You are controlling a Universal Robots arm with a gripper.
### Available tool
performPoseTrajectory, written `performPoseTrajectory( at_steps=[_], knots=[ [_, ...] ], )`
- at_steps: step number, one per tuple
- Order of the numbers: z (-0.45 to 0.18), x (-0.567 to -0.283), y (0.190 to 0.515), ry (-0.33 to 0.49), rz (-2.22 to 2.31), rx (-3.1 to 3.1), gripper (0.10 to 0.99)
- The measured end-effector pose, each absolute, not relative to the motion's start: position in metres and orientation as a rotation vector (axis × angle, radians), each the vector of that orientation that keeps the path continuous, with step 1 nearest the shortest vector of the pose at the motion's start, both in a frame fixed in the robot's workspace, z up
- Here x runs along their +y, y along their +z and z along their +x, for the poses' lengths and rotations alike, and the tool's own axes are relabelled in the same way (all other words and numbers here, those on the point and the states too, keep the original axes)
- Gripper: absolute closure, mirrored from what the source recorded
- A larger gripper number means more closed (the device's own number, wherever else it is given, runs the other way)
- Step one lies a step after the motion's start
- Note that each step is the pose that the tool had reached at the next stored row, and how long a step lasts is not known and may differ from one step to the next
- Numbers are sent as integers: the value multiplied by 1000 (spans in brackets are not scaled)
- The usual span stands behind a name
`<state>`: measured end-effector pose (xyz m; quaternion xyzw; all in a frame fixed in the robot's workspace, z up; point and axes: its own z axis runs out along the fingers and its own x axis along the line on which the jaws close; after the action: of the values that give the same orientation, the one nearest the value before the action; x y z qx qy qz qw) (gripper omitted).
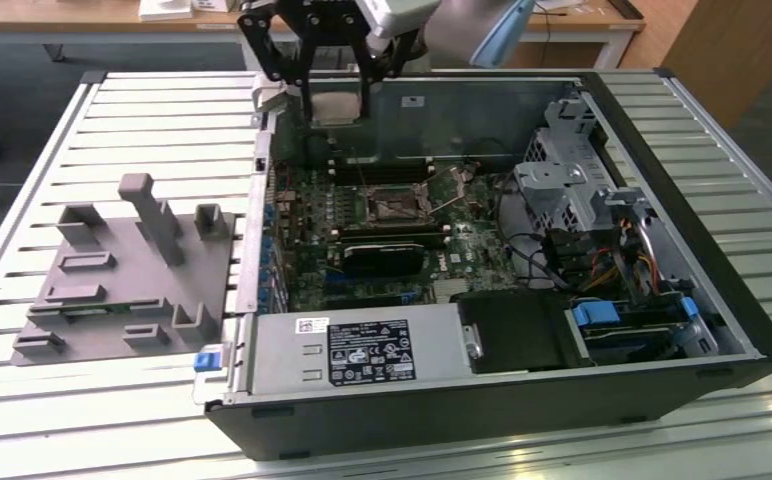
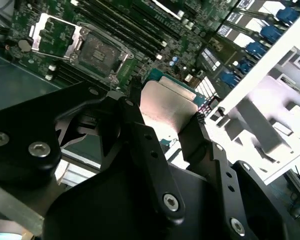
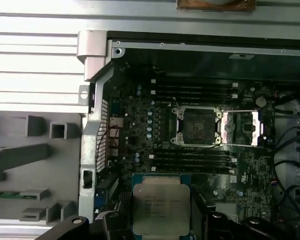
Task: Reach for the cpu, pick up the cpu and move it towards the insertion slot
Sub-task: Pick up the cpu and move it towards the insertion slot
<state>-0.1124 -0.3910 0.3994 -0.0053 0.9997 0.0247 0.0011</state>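
Observation:
My gripper [image 1: 337,88] hangs above the back wall of the open computer case, shut on the cpu [image 1: 337,106]. The cpu is a small square chip with a silvery top; it shows between the black fingers in both wrist views [image 3: 161,209] [image 2: 167,107]. The insertion slot [image 1: 393,208] lies lower down on the green motherboard, nearer the exterior camera than the gripper. It is a square socket with a dark centre [image 3: 197,125] [image 2: 101,52]. Its shiny metal frame [image 3: 242,127] is swung open beside it. The cpu is held in the air, apart from the socket.
A grey fixture tray [image 1: 119,280] with upright blocks lies on the slatted table at the exterior view's left. Inside the case are a long black module [image 1: 383,255], a labelled power supply [image 1: 359,355], a metal drive cage [image 1: 586,195] and loose cables.

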Motion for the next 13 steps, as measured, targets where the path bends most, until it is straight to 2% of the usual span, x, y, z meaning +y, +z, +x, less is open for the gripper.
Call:
performPoseTrajectory(
  at_steps=[13],
  knots=[
    [-69,-376,398,78,-17,3138,541]
  ],
)
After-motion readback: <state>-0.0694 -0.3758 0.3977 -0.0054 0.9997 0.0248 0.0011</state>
